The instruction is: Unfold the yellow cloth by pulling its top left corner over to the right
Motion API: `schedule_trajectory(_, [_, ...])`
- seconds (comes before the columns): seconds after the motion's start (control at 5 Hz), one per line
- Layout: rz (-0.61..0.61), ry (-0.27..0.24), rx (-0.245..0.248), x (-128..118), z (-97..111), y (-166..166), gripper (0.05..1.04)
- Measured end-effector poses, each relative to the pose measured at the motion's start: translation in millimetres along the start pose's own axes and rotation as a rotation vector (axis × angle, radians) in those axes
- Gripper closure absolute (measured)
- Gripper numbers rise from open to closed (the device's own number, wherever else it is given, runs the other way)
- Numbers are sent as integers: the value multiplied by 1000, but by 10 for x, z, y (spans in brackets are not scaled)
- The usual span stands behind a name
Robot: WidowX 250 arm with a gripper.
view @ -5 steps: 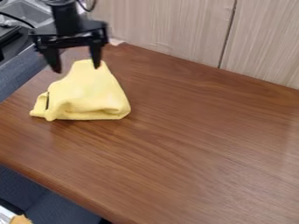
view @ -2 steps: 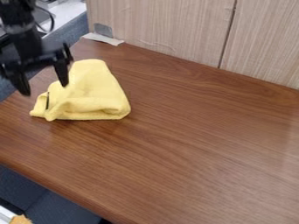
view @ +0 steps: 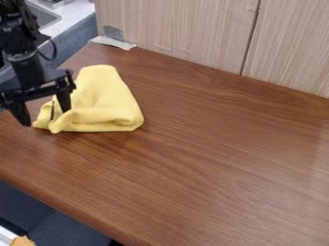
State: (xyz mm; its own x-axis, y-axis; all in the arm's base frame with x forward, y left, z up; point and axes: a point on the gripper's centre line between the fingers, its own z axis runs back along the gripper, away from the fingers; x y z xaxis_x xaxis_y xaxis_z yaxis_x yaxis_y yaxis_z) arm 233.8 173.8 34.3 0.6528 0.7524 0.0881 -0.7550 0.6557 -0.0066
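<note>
Across the wood-grain table, your yellow cloth lies rumpled near the upper-left edge. Your gripper is released, fingers spread at the cloth's left corner. The grasp looks lined up but unmade; closing and any rearranging remain.

I'm seeing soft, fairly bright light spreading over the tabletop, with a pale sheen lying along its right side. Faint shadow is darkening the wood just under the yellow cloth. The countertop at upper left is glowing near-white, while the gripper is reading almost solid black.
</note>
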Motion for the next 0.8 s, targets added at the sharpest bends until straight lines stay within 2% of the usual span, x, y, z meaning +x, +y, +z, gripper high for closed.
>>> schedule_trajectory(0.2, [-3, 10, 16, -5, -61, 21, 137])
schedule_trajectory(0.4, [15, -1, 15, -24, -87, 32, 423])
schedule_trajectory(0.6, [16, -23, 8, -28, -29, 27, 726])
schedule_trajectory(0.8, [16, -20, 8, -49, -38, 23, 939])
